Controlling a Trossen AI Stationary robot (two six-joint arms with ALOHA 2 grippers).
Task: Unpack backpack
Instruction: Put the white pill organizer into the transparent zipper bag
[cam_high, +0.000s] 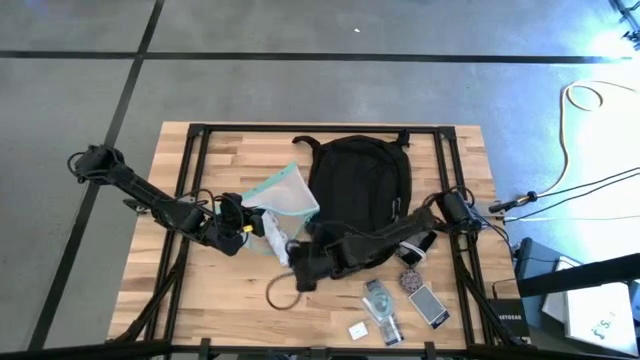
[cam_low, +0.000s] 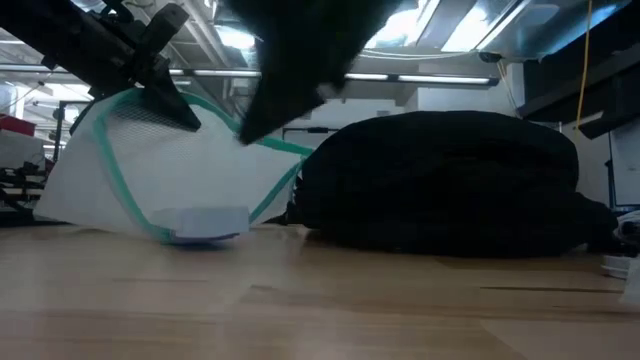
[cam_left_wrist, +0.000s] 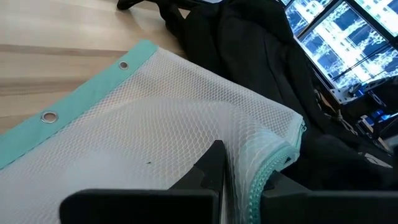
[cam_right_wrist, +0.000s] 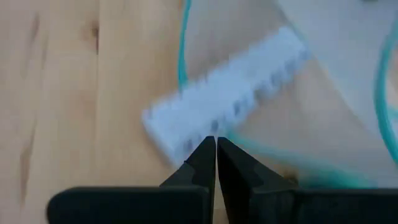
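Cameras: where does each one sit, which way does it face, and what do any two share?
High: overhead, straight down; both arms, backpack, table.
Low: table height, level across; mesh pouch, backpack, dark arm parts above.
Left wrist: behind the left hand, shut on the pouch's teal edge.
Right wrist: behind the shut right hand, facing down at the table.
Shared: all show the pouch.

Around your workspace you see a grey concrete floor (cam_high: 300, 90) crossed by dark seams, with a pale butcher-block table (cam_high: 200, 300) on it. White and black cables (cam_high: 580, 130) trail to your right; overhead, bright ceiling lights (cam_low: 440, 25) run along exposed beams.
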